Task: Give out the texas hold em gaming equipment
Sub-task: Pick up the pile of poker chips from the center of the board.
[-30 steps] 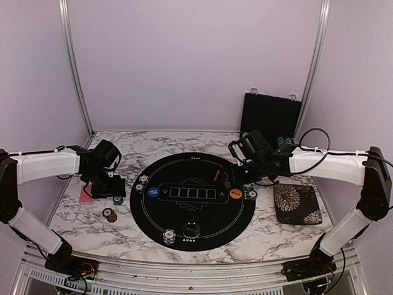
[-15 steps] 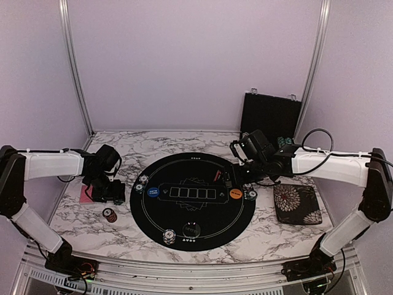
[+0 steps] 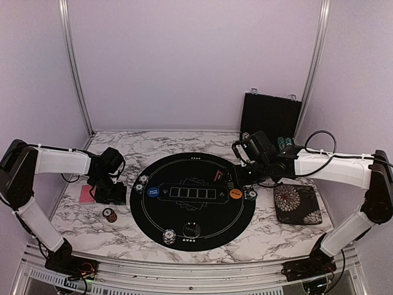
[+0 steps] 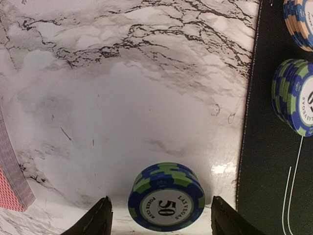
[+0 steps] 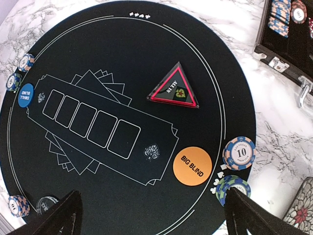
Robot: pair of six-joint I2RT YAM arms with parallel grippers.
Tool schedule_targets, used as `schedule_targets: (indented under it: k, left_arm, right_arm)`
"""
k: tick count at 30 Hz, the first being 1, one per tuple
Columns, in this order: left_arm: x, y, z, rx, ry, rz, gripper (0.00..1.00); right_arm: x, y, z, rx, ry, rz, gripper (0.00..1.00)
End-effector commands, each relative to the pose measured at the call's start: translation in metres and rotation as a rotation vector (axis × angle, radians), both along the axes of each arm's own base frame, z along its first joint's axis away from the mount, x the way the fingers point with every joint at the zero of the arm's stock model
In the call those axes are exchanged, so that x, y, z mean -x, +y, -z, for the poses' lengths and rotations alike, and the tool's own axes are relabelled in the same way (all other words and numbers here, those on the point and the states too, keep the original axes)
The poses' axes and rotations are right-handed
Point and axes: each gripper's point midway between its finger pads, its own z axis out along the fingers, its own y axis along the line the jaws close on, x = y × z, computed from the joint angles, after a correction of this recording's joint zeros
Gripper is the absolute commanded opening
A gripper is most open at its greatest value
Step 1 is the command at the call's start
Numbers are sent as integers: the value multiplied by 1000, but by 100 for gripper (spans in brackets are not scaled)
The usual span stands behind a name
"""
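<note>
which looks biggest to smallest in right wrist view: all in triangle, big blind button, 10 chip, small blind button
1. all in triangle and big blind button: about alike
2. 10 chip
3. small blind button, farther from camera

orange button [image 5: 192, 166] BIG BLIND, chip [image 4: 166, 197] 50

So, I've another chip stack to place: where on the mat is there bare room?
Bare: the far arc of the mat, between the ALL IN triangle and the small blind button. Crowded: its right edge, with the big blind button and two chip stacks.
</note>
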Motion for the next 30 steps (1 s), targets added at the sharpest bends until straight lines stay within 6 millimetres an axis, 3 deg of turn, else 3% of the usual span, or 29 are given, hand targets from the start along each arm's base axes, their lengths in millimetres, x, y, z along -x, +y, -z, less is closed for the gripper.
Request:
schedule_targets:
  k: [1,18,30]
  left_arm:
    - [-13,-1,-1,-13,-19,13,68]
    - [-7,1,3,-33,9,48,47]
    - [-14,1,-17,-36,-40,72,43]
  right_arm:
    - [1,-4,-10,-12,-29,17,99]
    - [2,-4,-8,-16,-23,22,99]
    - [-3,-1,-11,-18,-30,20,98]
